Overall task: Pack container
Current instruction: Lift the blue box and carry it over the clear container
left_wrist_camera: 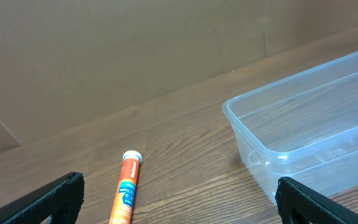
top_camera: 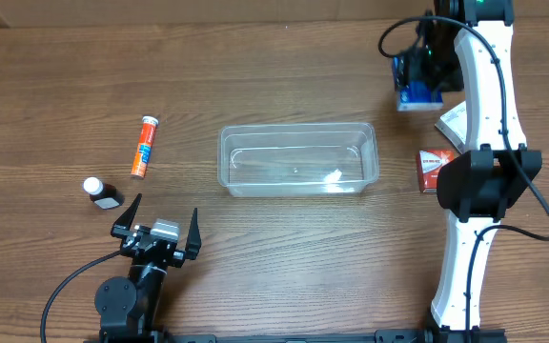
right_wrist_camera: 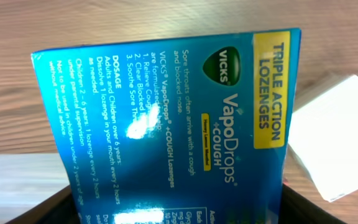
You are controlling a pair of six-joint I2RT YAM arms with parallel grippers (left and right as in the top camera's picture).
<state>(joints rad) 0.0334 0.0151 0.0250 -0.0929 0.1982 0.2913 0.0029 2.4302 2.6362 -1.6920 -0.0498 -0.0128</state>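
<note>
**Right claw [top_camera: 416, 86] holding blue box [right_wrist_camera: 166, 124] at upper right of overhead frame; container [top_camera: 298, 160] empty at centre**

The right claw straddled the box, fingers at both edges; it had clamped and lifted it. The left claw [top_camera: 167, 206] stood wide open, lower left. Keeping a firm grip looked needed, then a carry clear of the white box [right_wrist_camera: 334, 143] just beside, laying the load flat at one end of the container.
</note>
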